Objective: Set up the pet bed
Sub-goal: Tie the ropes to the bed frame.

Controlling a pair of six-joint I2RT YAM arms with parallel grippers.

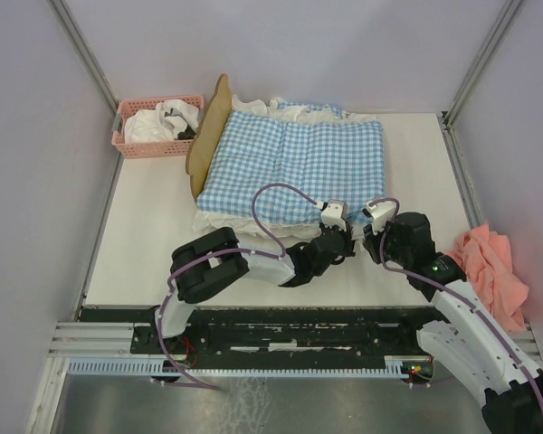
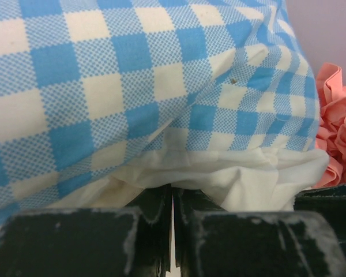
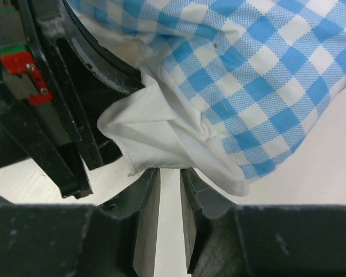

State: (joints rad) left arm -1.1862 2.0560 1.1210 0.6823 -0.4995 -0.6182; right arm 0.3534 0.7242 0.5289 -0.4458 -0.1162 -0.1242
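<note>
Bedding (image 1: 294, 167) is blue-white gingham, basket (image 1: 131, 146) pink, pet bed (image 1: 208, 136) light wood.

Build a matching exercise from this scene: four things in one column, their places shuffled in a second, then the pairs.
1. pink basket
2. gingham bedding
3. salmon cloth
4. pet bed headboard

A. right edge of the table
B. far left corner, holding white cloth
C. upright at the bedding's left end
D. spread over the table's middle

Pairs: 1-B, 2-D, 3-A, 4-C.

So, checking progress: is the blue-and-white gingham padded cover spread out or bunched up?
Spread: the gingham cover lies flat over the light-wood pet bed, hiding all but its scalloped headboard.
</note>
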